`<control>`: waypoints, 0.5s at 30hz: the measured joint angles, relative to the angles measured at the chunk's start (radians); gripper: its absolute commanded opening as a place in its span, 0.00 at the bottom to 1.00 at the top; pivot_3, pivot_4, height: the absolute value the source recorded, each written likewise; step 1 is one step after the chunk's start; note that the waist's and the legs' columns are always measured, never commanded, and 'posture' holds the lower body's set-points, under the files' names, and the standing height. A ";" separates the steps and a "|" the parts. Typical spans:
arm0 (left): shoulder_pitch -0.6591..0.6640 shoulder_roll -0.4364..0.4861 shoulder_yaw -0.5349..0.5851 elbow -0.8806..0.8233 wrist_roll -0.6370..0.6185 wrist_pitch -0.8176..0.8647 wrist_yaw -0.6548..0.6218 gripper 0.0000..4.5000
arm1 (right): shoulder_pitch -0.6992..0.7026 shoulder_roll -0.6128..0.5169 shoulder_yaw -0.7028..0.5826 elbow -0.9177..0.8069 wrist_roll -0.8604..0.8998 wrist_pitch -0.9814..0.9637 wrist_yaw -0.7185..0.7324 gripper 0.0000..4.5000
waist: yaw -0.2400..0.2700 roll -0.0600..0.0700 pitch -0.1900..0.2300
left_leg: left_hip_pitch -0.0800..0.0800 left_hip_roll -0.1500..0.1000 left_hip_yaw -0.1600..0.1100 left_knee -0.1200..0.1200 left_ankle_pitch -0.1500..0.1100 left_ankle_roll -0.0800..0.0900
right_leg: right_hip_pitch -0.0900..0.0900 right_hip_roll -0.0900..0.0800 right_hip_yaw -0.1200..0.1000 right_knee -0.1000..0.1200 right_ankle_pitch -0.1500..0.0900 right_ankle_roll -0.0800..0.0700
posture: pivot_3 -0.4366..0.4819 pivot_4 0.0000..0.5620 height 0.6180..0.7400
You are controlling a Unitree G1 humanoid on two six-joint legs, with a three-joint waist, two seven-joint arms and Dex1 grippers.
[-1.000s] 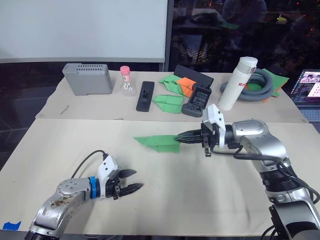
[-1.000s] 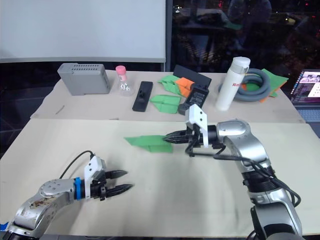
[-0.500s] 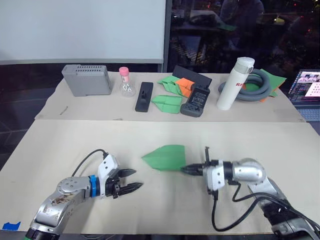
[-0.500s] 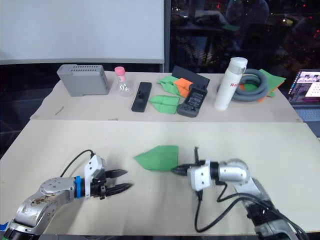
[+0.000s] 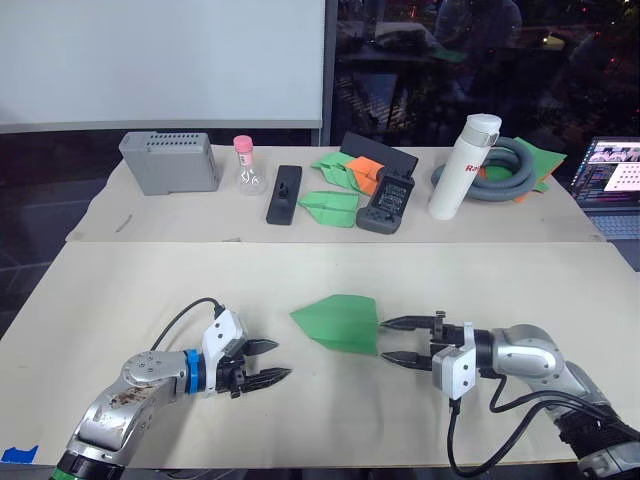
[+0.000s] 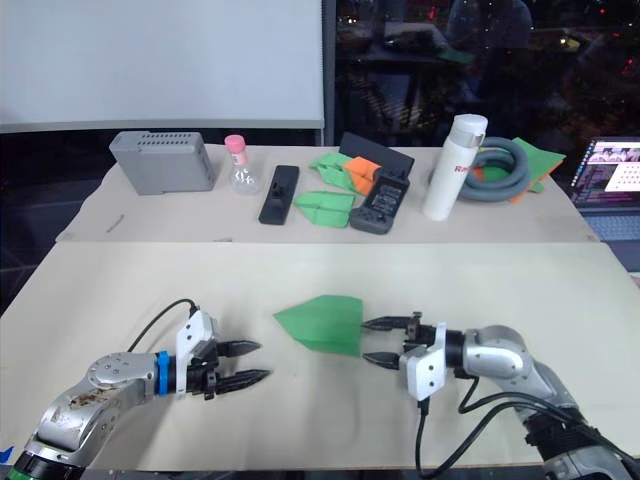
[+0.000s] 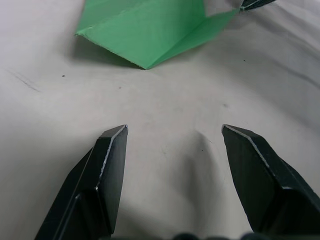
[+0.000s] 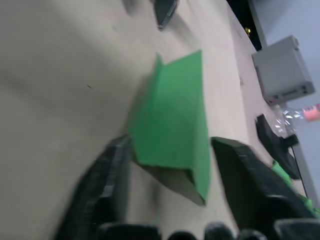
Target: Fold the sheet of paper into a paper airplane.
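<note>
The two eye views look forward and down from above the near edge of the table (image 5: 120, 290), taking in its whole width to the far edge. Each wrist view sits low and close over the tabletop, the left facing right, the right facing left. All four share the paper airplane (image 5: 340, 322) at the table's middle

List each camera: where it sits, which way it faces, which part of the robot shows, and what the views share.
Left eye, right eye: on the head, looking forward and down at the table; both arms show, left gripper and right gripper open.
Left wrist: on the left wrist, facing the paper airplane past its own fingers.
Right wrist: on the right wrist, facing the airplane's wide end between its fingers.
Shared: the green airplane.
</note>
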 measured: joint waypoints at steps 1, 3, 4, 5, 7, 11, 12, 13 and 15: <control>-0.007 -0.003 0.000 0.009 0.004 -0.007 0.001 0.71 | -0.012 0.000 -0.001 -0.026 0.022 0.030 0.001 0.72 | 0.000 0.000 0.000 | 0.000 0.000 0.000 0.000 0.000 0.000 | 0.000 0.000 0.000 0.000 0.000 0.000 | 0.48 0.27 1.00; -0.030 -0.011 0.000 0.027 0.011 -0.012 0.003 0.71 | -0.050 0.000 -0.002 -0.087 0.067 0.099 0.006 0.72 | -0.001 0.000 0.000 | 0.000 0.001 0.000 0.000 -0.003 0.005 | 0.000 0.000 0.000 0.000 0.000 0.000 | 0.48 0.27 1.00; -0.037 -0.013 0.000 0.029 0.015 -0.016 0.004 0.71 | -0.070 0.003 -0.002 -0.109 0.090 0.139 0.008 0.66 | -0.001 0.000 0.000 | 0.000 0.001 0.000 0.000 -0.003 0.006 | 0.000 0.000 0.000 0.001 0.000 0.000 | 0.48 0.27 1.00; -0.043 -0.018 -0.001 0.029 0.015 -0.018 0.004 0.71 | -0.086 0.010 -0.004 -0.125 0.101 0.179 0.008 0.60 | -0.001 0.000 0.000 | 0.000 0.001 0.000 0.000 -0.003 0.006 | 0.000 0.000 0.000 0.001 0.000 0.000 | 0.48 0.27 1.00; -0.057 -0.033 -0.006 0.029 0.014 -0.019 0.003 0.71 | -0.105 0.028 -0.003 -0.128 0.113 0.248 0.009 0.46 | 0.002 0.000 0.000 | 0.000 0.000 0.000 0.000 -0.003 0.005 | 0.000 0.000 0.000 0.001 0.000 0.000 | 0.48 0.27 1.00; -0.079 -0.060 -0.022 0.022 -0.002 -0.003 0.005 0.71 | -0.114 0.071 0.002 -0.111 0.106 0.335 0.005 0.16 | 0.009 0.000 0.000 | 0.000 -0.001 0.000 0.000 -0.003 0.004 | 0.000 -0.001 0.000 0.000 0.000 0.000 | 0.48 0.27 1.00; -0.087 -0.070 -0.023 0.022 -0.007 0.003 0.010 0.71 | -0.117 0.080 0.002 -0.107 0.100 0.355 0.003 0.07 | 0.009 0.000 0.000 | 0.000 -0.001 0.000 0.000 -0.002 0.004 | 0.000 -0.001 0.000 0.001 0.000 0.000 | 0.48 0.27 1.00; -0.107 -0.088 -0.028 0.021 -0.008 0.013 0.013 0.71 | -0.123 0.088 0.002 -0.103 0.090 0.380 0.001 0.01 | 0.010 0.000 0.000 | 0.000 -0.001 0.000 0.001 -0.002 0.003 | 0.000 -0.001 0.000 0.001 0.000 0.000 | 0.48 0.27 1.00; -0.140 -0.123 -0.040 0.020 -0.010 0.014 0.026 0.59 | -0.132 0.096 0.002 -0.103 0.080 0.408 -0.001 0.00 | 0.012 0.000 0.000 | -0.001 -0.001 0.000 0.001 -0.001 0.002 | 0.000 -0.001 0.000 0.001 0.000 0.000 | 0.48 0.27 1.00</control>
